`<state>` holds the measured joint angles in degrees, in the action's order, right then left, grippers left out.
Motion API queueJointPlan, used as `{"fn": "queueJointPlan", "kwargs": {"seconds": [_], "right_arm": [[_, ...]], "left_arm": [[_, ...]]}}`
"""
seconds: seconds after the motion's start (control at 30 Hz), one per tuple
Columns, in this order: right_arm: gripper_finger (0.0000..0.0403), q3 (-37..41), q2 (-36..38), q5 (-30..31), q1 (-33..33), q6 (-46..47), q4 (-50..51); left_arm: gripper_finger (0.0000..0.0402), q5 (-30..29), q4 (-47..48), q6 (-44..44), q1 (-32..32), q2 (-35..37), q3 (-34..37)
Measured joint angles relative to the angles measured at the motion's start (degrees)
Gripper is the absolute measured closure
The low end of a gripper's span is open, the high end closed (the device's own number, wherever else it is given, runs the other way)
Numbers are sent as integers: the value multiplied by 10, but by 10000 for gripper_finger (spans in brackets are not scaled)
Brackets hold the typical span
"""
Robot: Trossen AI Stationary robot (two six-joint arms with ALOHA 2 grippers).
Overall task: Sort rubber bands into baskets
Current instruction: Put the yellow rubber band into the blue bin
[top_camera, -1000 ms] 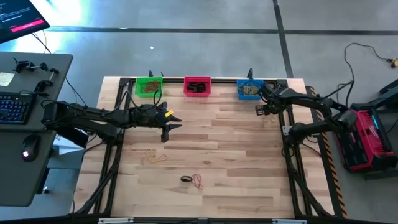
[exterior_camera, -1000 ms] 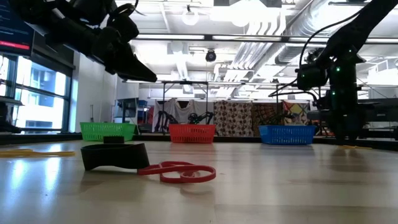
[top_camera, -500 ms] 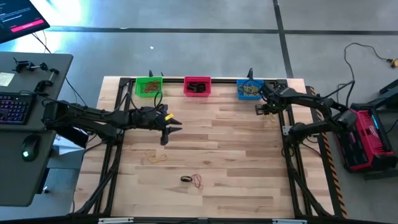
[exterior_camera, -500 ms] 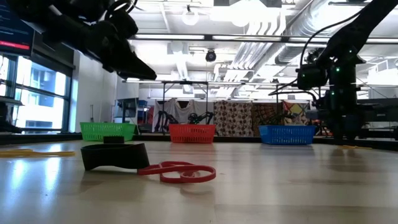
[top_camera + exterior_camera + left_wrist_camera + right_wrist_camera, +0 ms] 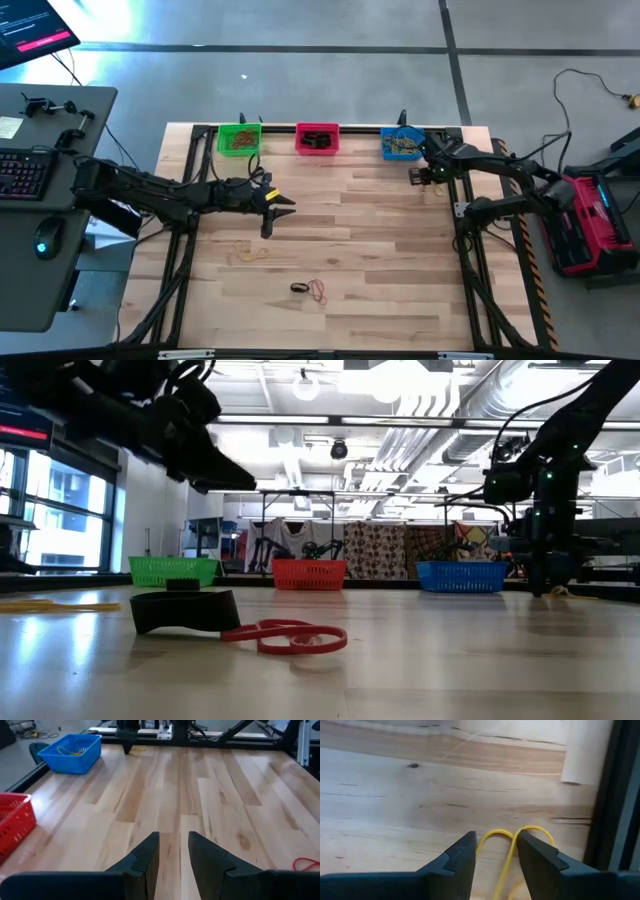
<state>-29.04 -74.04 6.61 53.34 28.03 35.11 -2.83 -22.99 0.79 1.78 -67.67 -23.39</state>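
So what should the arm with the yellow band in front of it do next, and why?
Probably close the right gripper on the yellow rubber band and lift it. Its jaws stand open around a strand lying on the table, and the blue basket sits close by.

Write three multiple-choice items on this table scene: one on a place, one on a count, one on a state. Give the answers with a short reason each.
1. Where does the blue basket stand among the three baskets, seen from above?
A. on the right end of the row
B. in the middle
C. on the left end

2. How many baskets stand along the table's far edge?
A. two
B. three
C. five

3. How do the left gripper's jaws stand?
A. clamped on a red band
B. apart, with nothing between them
C. clamped on a basket's rim

Answers:
1 A: the green basket, then the red basket, lie to its left.
2 B: green, red and blue are all there is.
3 B: bare wooden table shows through the gap.
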Motion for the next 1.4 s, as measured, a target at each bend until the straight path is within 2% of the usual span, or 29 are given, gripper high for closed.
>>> {"fn": "queueJointPlan", "kwargs": {"seconds": [0.17, 0.37, 0.43, 0.77, 0.9, 0.97, 1.13, 1.4], "right_arm": [[293, 16, 2, 1, -3, 1, -11], [380, -17, -3, 1, -31, -24, 14], [397, -29, -4, -1, -44, -37, 30], [401, -112, 31, -8, -150, -44, 39], [402, -145, 58, -4, -185, -48, -9], [402, -155, 60, 24, -194, -50, -32], [402, -174, 50, 103, -191, -50, -74], [403, -179, 16, 119, -136, -82, -102]], "left_arm": [[307, 0, -45, 11, -5, -13, 15], [307, 0, -48, 18, -5, -13, 16], [307, 0, -48, 22, -5, -13, 16], [307, 0, -64, 22, -15, -13, 16], [307, 0, -70, 21, -15, -13, 16], [307, 0, -70, 21, -15, -13, 16], [307, 0, -69, 21, -15, -13, 16], [307, 0, -69, 20, -15, -13, 16]]}}
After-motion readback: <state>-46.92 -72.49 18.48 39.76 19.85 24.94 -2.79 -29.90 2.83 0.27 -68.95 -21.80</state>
